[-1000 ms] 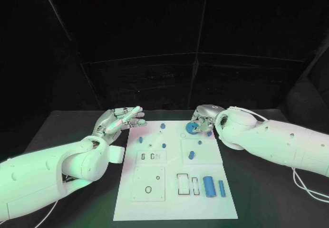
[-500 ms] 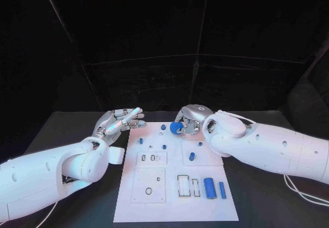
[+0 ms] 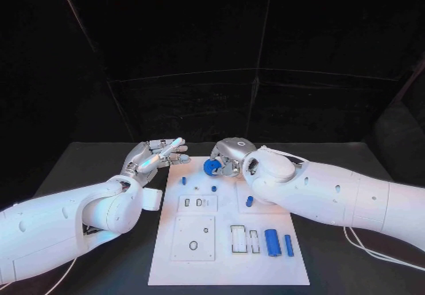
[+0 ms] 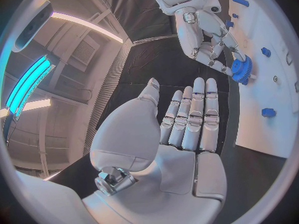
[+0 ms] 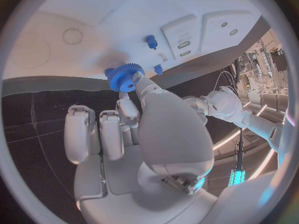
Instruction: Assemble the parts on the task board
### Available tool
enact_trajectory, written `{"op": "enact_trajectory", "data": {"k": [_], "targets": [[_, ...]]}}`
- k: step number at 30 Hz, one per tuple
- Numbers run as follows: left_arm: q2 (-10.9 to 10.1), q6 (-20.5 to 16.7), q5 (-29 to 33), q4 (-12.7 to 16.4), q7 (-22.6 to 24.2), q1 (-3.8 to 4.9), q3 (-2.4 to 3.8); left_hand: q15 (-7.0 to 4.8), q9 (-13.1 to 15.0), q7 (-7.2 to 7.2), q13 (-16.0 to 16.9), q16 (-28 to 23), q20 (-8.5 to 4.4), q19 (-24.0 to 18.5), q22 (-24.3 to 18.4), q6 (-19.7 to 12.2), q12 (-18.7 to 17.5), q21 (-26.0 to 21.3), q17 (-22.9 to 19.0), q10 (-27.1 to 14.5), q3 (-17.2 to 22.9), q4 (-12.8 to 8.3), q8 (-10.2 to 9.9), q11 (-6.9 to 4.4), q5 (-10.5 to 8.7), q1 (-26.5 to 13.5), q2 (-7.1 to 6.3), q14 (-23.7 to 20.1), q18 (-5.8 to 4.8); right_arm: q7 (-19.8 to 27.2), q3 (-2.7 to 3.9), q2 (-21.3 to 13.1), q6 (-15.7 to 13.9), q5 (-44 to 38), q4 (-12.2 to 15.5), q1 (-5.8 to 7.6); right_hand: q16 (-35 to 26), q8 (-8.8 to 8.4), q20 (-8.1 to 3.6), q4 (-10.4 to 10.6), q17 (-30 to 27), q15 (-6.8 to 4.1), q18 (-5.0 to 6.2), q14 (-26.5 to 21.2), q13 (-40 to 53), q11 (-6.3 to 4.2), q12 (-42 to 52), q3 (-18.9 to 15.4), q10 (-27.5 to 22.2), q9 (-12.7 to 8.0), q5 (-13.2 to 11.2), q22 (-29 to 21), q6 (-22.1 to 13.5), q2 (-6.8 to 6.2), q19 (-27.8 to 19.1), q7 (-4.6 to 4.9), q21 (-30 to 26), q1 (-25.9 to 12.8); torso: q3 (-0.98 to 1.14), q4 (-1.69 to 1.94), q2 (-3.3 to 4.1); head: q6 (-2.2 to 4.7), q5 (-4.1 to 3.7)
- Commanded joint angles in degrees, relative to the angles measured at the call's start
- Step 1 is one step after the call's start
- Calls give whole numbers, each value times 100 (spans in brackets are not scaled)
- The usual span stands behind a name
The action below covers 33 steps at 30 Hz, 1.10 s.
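From my station, the left robot hand (image 3: 155, 157) hovers off the task board's (image 3: 226, 270) far left corner, at about 10 o'clock from the board's middle, fingers straight and side by side, holding nothing; in the left wrist view (image 4: 187, 119) its palm lies flat and bare. Just right of it, at about 12 o'clock over the board's far end, the right robot hand (image 3: 228, 158) pinches a blue gear (image 3: 212, 167) at its fingertips, above the white surface; the right wrist view shows the gear (image 5: 124, 77) held near 2 small blue pegs (image 5: 151, 42) standing in the board. The right arm (image 3: 328, 193) crosses the board's far right corner and hides that part from the head camera. On the board I see small blue pieces near 11 o'clock (image 3: 183, 180), 1 at the middle (image 3: 250, 201), and at 5 o'clock a thick blue cylinder (image 3: 272, 242) beside a thinner blue bar (image 3: 288, 244). The dark tabletop (image 3: 97, 166) lies around the board.
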Motion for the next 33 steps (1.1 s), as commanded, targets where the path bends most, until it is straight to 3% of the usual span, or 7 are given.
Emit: {"op": "enact_trajectory", "data": {"k": [1,15,21,27,31,33], "targets": [[11,31,-27,-1,39,9,4,20,-7,21,-8,-23,0,56,-10,20,-15,-22,6,4,2,-36,-25,16,-23,-8,68,-2,78,50,1,77,52,-200,-74,-12,31,78,-13,-4,348,-42,-117,385,4,16,32,25,34,50,16,434,335,-8,32,-144,28,-55,-2,-8,-4,-8,7],[18,31,-27,-4,36,9,5,21,-7,21,-7,-28,1,57,-12,22,-17,-26,7,5,4,-41,-27,17,-23,-6,72,-3,78,64,-2,297,231,-363,-332,-53,24,5,-9,-22,340,-27,-118,383,-31,42,-22,39,-5,18,6,438,259,-88,33,-110,28,-151,0,-4,-7,-29,19],[21,33,-27,-2,34,9,5,21,-7,21,-7,-28,1,57,-12,22,-17,-26,7,5,4,-41,-27,17,-23,-6,72,-3,78,-20,-2,366,292,-391,-421,-58,14,-160,35,41,321,29,-119,378,-81,110,-90,-76,-57,-26,87,438,42,-285,31,-36,26,-406,1,-8,-8,-38,21],[17,31,-27,1,30,9,5,21,-7,21,-7,-28,1,57,-12,22,-17,-26,7,5,4,-41,-27,17,-23,-6,72,-3,78,-91,-2,391,382,-408,-490,-61,1,-250,83,82,299,76,-114,373,-171,163,-200,-186,-151,-38,-20,419,-213,-376,15,18,17,-530,-1,-7,-8,-37,20],[14,29,-27,3,28,9,5,22,-7,22,-7,-33,2,57,-15,22,-20,-31,8,5,5,-47,-30,17,-23,-3,75,-5,78,-102,-2,395,468,-395,-504,-61,0,-243,111,193,302,103,-112,373,-174,191,-209,-299,-171,-32,-43,415,-328,-421,11,41,14,-667,0,-6,-7,-38,20],[12,29,-27,5,25,9,5,22,-7,22,-7,-33,2,57,-15,22,-20,-31,8,5,5,-47,-30,17,-23,-3,75,-5,78,-105,-2,399,527,-361,-507,-61,6,-237,127,363,320,117,-114,376,-160,205,-194,-405,-168,-26,-41,423,-368,-426,16,52,16,-841,1,-6,-8,-37,20]]}}
